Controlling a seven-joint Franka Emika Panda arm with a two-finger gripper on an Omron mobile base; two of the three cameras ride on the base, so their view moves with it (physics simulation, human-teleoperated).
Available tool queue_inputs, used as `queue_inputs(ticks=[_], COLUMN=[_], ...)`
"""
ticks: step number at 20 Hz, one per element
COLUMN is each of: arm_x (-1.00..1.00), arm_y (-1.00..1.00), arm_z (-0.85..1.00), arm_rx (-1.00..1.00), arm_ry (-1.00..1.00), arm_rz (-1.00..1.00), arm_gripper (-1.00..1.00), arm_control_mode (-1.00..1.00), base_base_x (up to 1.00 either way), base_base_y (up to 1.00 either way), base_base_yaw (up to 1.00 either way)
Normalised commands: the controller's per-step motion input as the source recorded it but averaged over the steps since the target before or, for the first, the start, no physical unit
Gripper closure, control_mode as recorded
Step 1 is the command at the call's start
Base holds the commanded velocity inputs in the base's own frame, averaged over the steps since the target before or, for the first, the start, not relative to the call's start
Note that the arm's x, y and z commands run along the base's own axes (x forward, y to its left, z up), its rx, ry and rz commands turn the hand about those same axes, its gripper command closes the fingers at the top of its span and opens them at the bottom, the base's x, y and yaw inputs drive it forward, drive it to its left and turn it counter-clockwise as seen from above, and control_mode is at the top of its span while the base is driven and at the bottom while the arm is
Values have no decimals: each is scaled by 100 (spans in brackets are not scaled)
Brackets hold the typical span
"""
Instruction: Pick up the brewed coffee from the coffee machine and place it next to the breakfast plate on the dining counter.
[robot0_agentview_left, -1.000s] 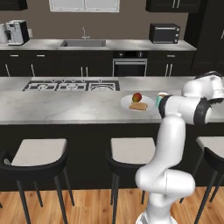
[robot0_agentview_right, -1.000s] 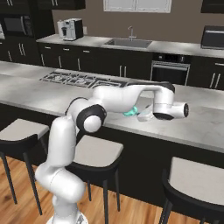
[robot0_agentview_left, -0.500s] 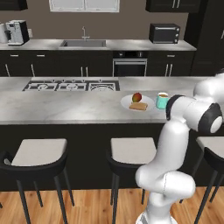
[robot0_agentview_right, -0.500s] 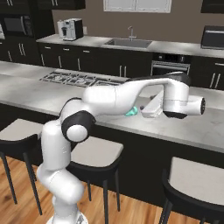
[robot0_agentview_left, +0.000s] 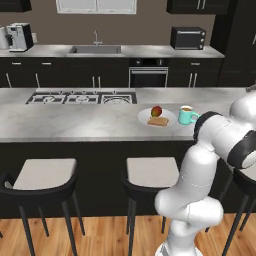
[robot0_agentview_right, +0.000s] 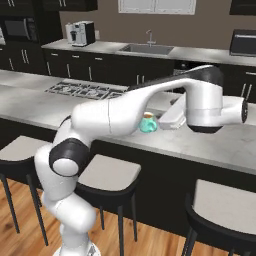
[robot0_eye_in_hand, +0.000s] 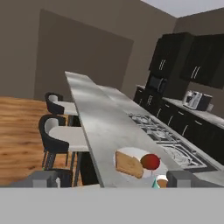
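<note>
Left base view: the brewed coffee (robot0_agentview_left: 187, 115) stands on the dining counter (robot0_agentview_left: 70, 122), just right of the breakfast plate (robot0_agentview_left: 157, 117); the coffee machine (robot0_agentview_left: 19, 37) sits on the far counter.

Right base view: the mug (robot0_agentview_right: 147, 123) peeks from behind the arm.

Hand view: the gripper (robot0_eye_in_hand: 113, 178) is spread wide, its 2 fingertips (robot0_eye_in_hand: 44, 177) holding nothing, backed off from the plate (robot0_eye_in_hand: 131, 157) and mug (robot0_eye_in_hand: 161, 181).
</note>
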Motion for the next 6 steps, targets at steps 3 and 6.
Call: queue_inputs(ticks=[3,6], arm_x=[-90,-73], arm_y=[28,53], arm_z=[45,15], arm_rx=[-6,-12], arm_ry=[0,0], arm_rz=[0,0], arm_gripper=[-100,-100], arm_control_mode=[-100,-100], base_base_x=[0,0], base_base_y=[0,0], base_base_yaw=[0,0])
